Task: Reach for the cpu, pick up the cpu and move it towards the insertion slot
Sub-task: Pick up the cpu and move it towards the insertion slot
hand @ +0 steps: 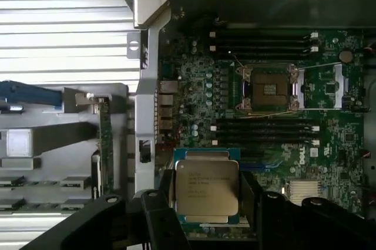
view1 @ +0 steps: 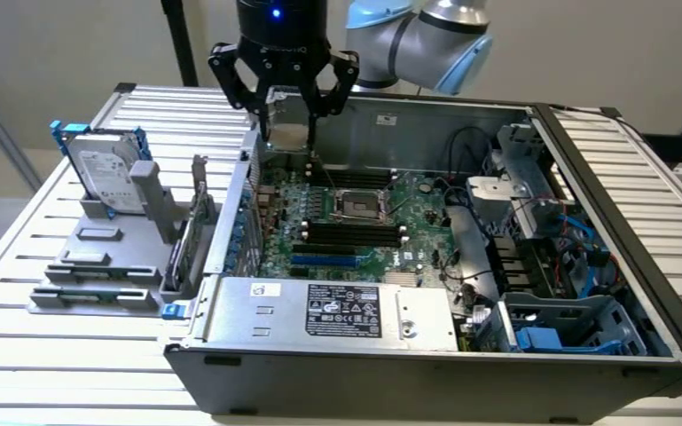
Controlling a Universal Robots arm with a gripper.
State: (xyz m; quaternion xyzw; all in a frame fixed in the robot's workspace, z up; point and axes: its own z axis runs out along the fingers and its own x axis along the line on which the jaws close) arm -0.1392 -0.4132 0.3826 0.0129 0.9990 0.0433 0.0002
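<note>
The gripper (view1: 284,105) is hanging above the far edge of the open computer case (view1: 624,266), and its fingers (hand: 158,215) are pinching the cpu (hand: 207,190) by its edges, silver face toward the wrist camera. In the exterior view the cpu (view1: 290,135) is sitting between the black fingers, just over the motherboard's (view1: 418,217) back corner and well apart from the insertion slot (view1: 358,205), which is lying open with its metal frame around a dark centre. The likeliest trouble, judging from here, is the chip slipping or tilting in so narrow an edge grip — a drop would be landing it on the board's components or the long black memory slots (view1: 347,232) beside the socket. The case wall (view1: 246,191) and the raised socket lever (hand: 317,67) are also standing close to any path inward, so a clipped finger could be twisting the chip. As for what is holding what: the case is carrying the motherboard, a power supply (view1: 334,311) at the front and cable bundles on the exterior view's right; the grey rack (view1: 92,266) outside is holding an upright hard drive (view1: 110,177) with blue brackets.
</note>
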